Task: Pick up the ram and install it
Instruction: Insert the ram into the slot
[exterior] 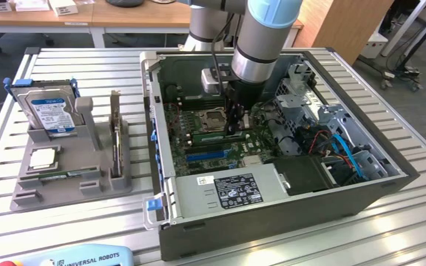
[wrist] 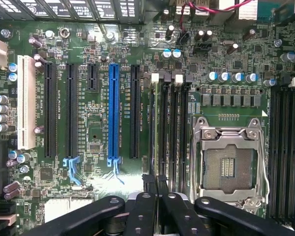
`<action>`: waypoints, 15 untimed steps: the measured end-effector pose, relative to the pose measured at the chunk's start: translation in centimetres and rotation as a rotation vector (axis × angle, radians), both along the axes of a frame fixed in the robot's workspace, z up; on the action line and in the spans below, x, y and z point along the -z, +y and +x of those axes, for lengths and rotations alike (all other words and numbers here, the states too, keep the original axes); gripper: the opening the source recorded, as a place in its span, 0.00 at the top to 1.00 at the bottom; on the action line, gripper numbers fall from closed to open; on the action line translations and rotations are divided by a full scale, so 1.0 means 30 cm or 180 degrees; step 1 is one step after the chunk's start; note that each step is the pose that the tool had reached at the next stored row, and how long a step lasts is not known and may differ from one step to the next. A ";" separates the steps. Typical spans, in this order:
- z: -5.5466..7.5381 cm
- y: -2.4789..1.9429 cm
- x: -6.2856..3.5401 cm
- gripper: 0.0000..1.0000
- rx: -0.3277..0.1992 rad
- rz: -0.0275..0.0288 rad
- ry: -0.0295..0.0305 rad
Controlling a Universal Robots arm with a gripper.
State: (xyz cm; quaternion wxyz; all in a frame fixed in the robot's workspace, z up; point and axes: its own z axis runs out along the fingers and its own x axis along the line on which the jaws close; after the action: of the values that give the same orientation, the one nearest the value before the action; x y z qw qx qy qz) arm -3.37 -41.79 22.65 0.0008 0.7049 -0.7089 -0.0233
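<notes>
Gripping the thin green ram stick (wrist: 153, 147) edge-on, the clenched black gripper (wrist: 157, 189) holds it lengthwise over the black memory slots (wrist: 173, 123), running twelve-to-six beside the silver processor socket (wrist: 229, 160).

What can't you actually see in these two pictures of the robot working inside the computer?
- Wrist view: whether the shut gripper holds anything; its own fingers cover the gap.
- Exterior view: the bit of slot right beneath the gripper's tip; the fingers stand in front.
- Exterior view: the print on the hard drive label; too small to read.
</notes>
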 end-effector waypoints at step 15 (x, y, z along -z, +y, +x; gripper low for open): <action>0.000 0.000 0.000 0.81 0.0000 0.0000 0.0000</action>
State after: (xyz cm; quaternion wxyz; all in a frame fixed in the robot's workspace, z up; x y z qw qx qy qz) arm -3.37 -41.79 22.64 0.0008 0.7049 -0.7089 -0.0233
